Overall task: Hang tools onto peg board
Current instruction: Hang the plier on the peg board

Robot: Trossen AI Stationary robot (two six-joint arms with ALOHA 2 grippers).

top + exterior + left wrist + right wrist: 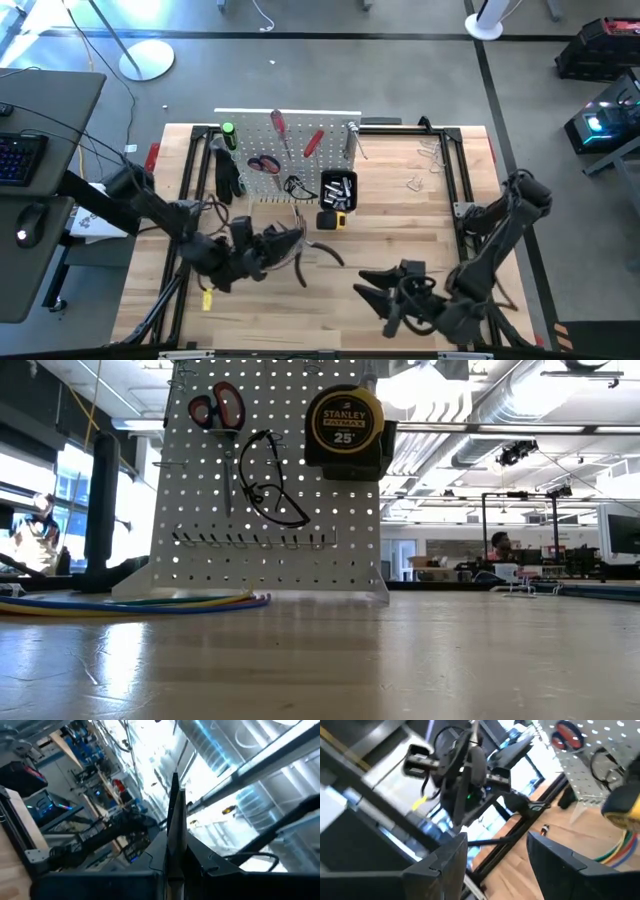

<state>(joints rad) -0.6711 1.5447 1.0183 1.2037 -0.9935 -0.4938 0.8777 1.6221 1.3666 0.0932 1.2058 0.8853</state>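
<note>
a: bare wood table (330, 660) lies closest; where do the tools sit off the peg board (300, 510)?

b: red scissors (216, 407) hang upper left on it, yellow tape measure (344, 426) upper right; probably dense, best taken across its case. scissors: stiff, take the handles.

a: grippers?

b: both in front of the peg board: left gripper (291, 243) pinched together, seemingly holding pliers; right gripper (372, 290) spread apart, empty.
</note>
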